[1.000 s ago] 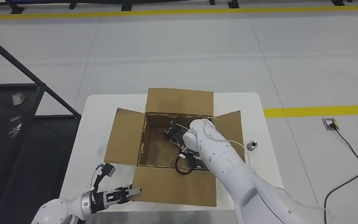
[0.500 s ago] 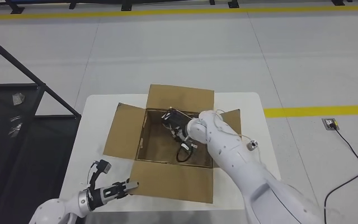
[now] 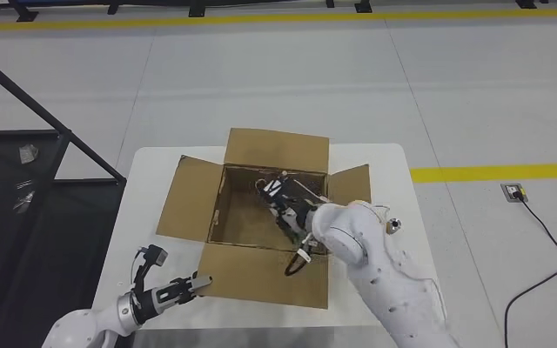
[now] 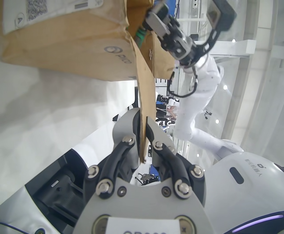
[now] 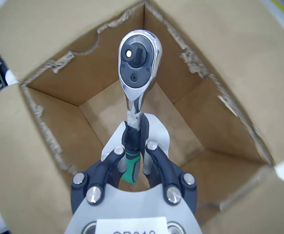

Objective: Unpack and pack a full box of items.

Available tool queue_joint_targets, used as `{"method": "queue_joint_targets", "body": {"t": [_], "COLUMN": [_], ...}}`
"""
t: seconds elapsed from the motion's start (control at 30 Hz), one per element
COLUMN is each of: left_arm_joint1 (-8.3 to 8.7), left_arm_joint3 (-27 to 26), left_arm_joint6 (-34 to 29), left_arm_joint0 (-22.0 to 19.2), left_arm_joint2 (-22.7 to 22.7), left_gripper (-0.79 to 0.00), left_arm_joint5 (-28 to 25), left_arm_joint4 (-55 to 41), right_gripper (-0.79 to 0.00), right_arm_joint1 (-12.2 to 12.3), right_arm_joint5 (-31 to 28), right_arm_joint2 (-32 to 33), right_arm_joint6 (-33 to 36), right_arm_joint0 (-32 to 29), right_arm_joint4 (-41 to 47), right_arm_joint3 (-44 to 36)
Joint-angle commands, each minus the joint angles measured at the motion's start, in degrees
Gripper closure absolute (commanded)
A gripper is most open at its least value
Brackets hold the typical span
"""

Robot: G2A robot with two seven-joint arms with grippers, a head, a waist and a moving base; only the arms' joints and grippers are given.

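An open cardboard box (image 3: 277, 150) stands mid-table, and its inside (image 5: 99, 108) looks bare. My right gripper (image 3: 280, 193) hovers over the box's opening, shut on a ratchet wrench (image 5: 139, 62) with a chrome head and a green-and-black handle, gripped at the handle (image 5: 132, 164). The left wrist view shows that gripper (image 4: 159, 17) and the green handle (image 4: 139, 34) above the box wall (image 4: 66, 44). My left gripper (image 3: 198, 282) is at the box's near left corner, shut on the edge of the near flap (image 4: 145, 93).
A small silvery cylinder (image 3: 393, 224) lies on the white table (image 3: 383, 165) to the right of the box. A black rack (image 3: 35, 200) stands off the table's left side. All flaps are folded outward.
My right gripper has come up from the box floor with the wrench. The left gripper has moved slightly up and toward the far left with the flap, and the box has shifted slightly left.
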Motion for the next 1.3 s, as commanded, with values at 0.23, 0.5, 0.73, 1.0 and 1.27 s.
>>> {"method": "queue_joint_targets", "body": {"t": [0.23,0.5,0.73,1.0,1.27], "left_arm_joint1": [0.28,0.54,0.67,0.72,0.83], "left_arm_joint3": [-0.4,0.2,0.3,0.0,-0.2], "left_arm_joint6": [1.8,2.0,1.6,2.4,3.5], "left_arm_joint0": [0.8,1.5,1.7,0.6,-0.3], "left_arm_joint2": [-1.0,-1.9,-1.0,0.9,2.0], "left_gripper": [0.000,0.000,0.000,0.000,-0.785], "left_arm_joint5": [-0.5,-1.1,-1.1,-0.3,1.5], "left_arm_joint4": [-1.0,-2.2,-1.7,0.1,1.0], "right_gripper": [0.000,0.000,0.000,0.000,0.000], "right_arm_joint1": [0.7,1.6,3.3,4.3,5.3], "right_arm_joint5": [3.2,0.5,2.5,11.2,14.9], "right_arm_joint2": [3.1,8.3,18.9,32.9,40.8], "right_arm_joint6": [-1.4,-8.5,-9.7,-6.0,0.2], "right_arm_joint0": [-5.9,-11.1,-22.9,-35.4,-33.1], "right_arm_joint4": [-1.9,1.5,1.9,5.9,13.9], "right_arm_joint3": [-10.2,-16.4,-30.2,-39.1,-23.5]}}
